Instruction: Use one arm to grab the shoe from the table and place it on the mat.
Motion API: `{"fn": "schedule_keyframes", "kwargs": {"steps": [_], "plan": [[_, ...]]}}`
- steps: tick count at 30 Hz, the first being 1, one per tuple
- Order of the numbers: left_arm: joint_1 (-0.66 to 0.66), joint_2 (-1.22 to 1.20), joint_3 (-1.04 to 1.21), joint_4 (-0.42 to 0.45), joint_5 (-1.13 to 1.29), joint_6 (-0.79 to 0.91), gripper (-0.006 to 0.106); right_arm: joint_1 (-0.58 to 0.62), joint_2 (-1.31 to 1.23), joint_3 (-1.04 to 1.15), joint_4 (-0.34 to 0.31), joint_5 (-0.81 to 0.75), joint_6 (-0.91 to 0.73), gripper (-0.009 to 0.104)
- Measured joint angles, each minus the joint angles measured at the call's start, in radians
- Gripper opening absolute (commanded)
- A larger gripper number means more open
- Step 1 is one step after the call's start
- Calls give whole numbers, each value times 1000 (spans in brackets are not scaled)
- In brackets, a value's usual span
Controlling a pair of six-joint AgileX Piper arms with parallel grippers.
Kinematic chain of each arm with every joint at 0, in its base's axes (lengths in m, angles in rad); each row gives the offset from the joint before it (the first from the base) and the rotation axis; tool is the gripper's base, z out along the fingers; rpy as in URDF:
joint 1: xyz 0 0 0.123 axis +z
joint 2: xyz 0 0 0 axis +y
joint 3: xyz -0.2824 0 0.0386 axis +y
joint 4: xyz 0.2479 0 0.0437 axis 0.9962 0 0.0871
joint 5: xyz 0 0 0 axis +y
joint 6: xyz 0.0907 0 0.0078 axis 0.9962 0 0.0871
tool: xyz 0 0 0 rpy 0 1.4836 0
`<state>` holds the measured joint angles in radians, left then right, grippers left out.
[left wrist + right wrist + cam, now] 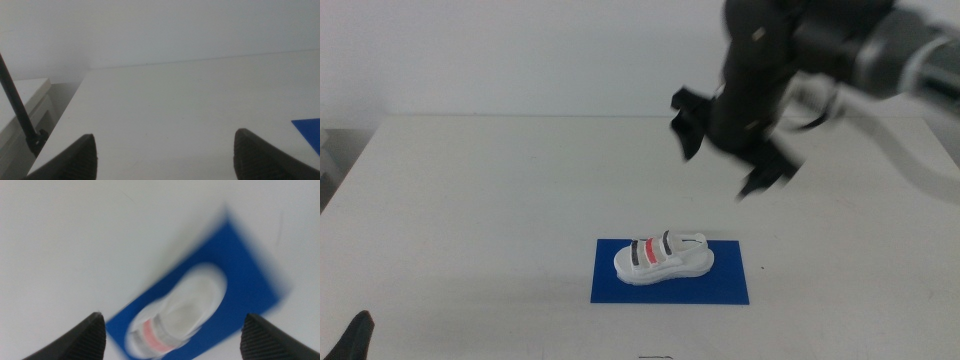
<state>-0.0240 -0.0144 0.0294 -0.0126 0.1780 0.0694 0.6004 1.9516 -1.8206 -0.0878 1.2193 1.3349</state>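
No text, brand, number or sign could be read in any view. The shoe [664,259] on the mat [725,284] carried only plain black and red straps, and in the right wrist view it was too blurred for lettering to be made out. The arm [790,60] was motion-blurred; any marking on it was perhaps lost to that.
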Motion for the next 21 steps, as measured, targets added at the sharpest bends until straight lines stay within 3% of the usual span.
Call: {"fn": "schedule_keyframes", "kwargs": {"steps": [4, 8, 10, 16, 21], "plan": [[0, 0, 0, 0, 0, 0, 94, -5, -116, -2, -113, 11, -554, 89], [0, 0, 0, 0, 0, 0, 94, -5, -200, -8, -158, 23, -971, 89], [0, 0, 0, 0, 0, 0, 94, -6, -228, -8, -158, 27, -1066, 89], [0, 0, 0, 0, 0, 0, 94, -120, -412, 136, -54, 4, -1158, 89], [0, 0, 0, 0, 0, 0, 94, -252, -686, 456, -3, -275, -1239, 89]]}}
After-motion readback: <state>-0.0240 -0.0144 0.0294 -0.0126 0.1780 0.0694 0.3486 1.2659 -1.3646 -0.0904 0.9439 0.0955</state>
